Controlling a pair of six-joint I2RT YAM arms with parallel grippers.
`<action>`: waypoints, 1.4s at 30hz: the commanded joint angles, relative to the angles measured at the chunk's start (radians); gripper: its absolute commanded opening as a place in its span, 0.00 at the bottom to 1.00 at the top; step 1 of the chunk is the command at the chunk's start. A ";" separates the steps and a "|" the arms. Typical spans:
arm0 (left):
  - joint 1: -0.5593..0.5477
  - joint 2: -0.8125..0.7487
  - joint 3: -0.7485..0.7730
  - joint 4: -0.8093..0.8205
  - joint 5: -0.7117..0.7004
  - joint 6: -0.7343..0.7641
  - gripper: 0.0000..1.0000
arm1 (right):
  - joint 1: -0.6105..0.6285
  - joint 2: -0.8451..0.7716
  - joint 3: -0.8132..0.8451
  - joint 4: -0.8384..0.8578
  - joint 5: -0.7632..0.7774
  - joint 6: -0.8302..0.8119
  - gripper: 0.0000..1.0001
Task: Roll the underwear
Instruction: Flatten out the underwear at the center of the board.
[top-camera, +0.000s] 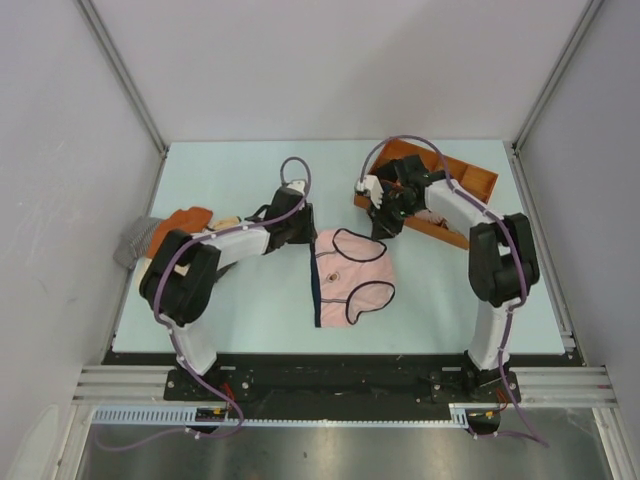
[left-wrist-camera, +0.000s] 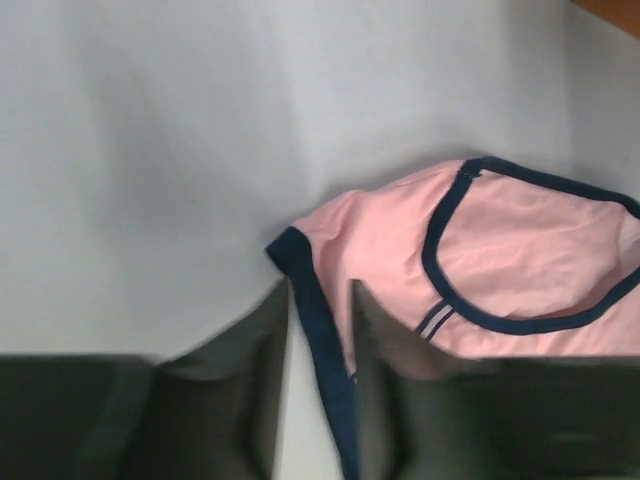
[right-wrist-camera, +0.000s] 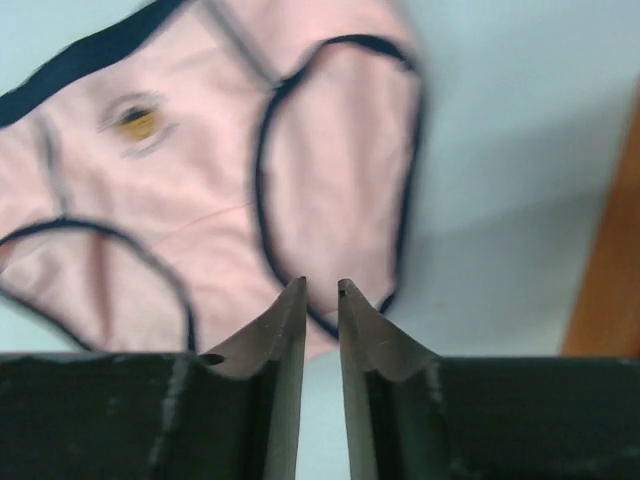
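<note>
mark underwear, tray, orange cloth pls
underwear (top-camera: 352, 275), top view, pink middle panel
tray (top-camera: 474, 178), top view, bare right end
orange cloth (top-camera: 185, 217), top view, its visible middle

Table top: pale mint-blue table (top-camera: 450, 300), smooth and matte, rectangular, filling the middle of the top view.
Back wall: plain white panel (top-camera: 340, 60), standing at the table's far edge.
Left wall: white side panel (top-camera: 50, 200), slanting outward in the top view.
Right wall: matching white side panel (top-camera: 600, 200).
Frame: grey metal posts at the two far corners, left post (top-camera: 120, 70) and right post (top-camera: 560, 70).
Near edge: aluminium rails (top-camera: 340, 380) running the width of the table.
Cable duct: white slotted strip (top-camera: 300, 415), just in front of the rails.
Foreground: brushed metal sheet (top-camera: 350, 455) along the bottom.
Light: even and diffuse, with soft grey shadows on the table top.
</note>
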 joint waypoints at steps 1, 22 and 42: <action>0.038 -0.153 -0.049 0.079 -0.011 -0.007 0.54 | 0.047 -0.205 -0.171 -0.225 -0.185 -0.392 0.29; 0.068 -0.822 -0.306 -0.248 0.046 0.105 0.88 | 0.395 -0.306 -0.547 -0.025 0.040 -0.626 0.44; 0.071 -0.537 -0.218 -0.189 0.329 0.114 0.91 | 0.389 -0.431 -0.612 -0.178 0.008 -0.617 0.40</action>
